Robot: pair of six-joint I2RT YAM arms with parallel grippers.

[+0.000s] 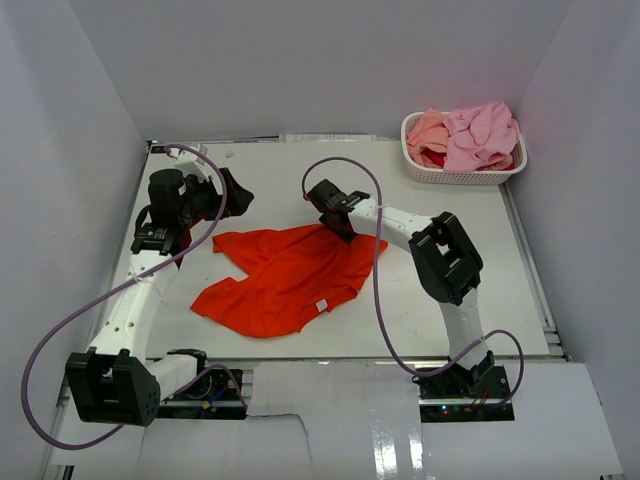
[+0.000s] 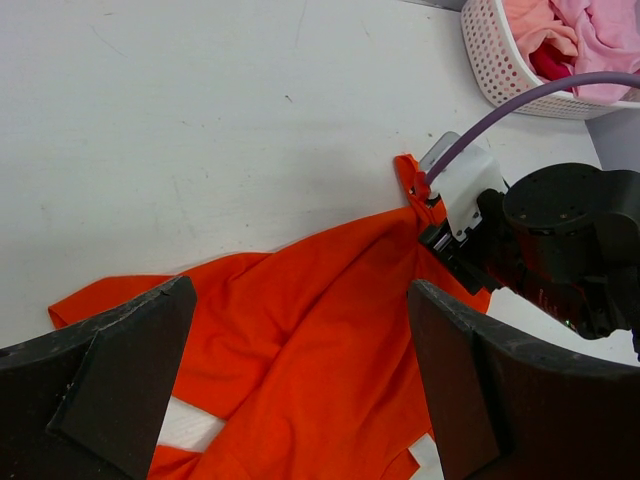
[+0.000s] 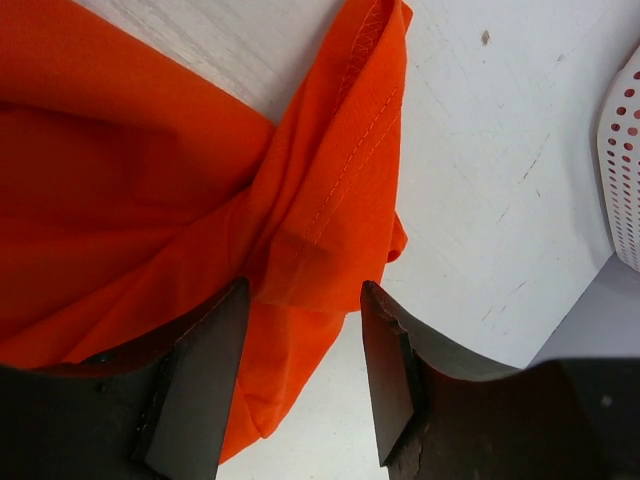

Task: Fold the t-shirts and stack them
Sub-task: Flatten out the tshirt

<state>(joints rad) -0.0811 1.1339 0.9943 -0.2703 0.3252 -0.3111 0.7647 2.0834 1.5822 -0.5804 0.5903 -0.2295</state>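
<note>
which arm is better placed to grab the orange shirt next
Right. The right gripper straddles a hemmed corner of the orange t-shirt, jaws apart around bunched cloth. The left gripper hangs wide open, apparently clear of the cloth.

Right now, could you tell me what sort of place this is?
Probably a robot test cell for laundry folding: white walls box in a table holding an orange t-shirt and a basket of more.
</note>
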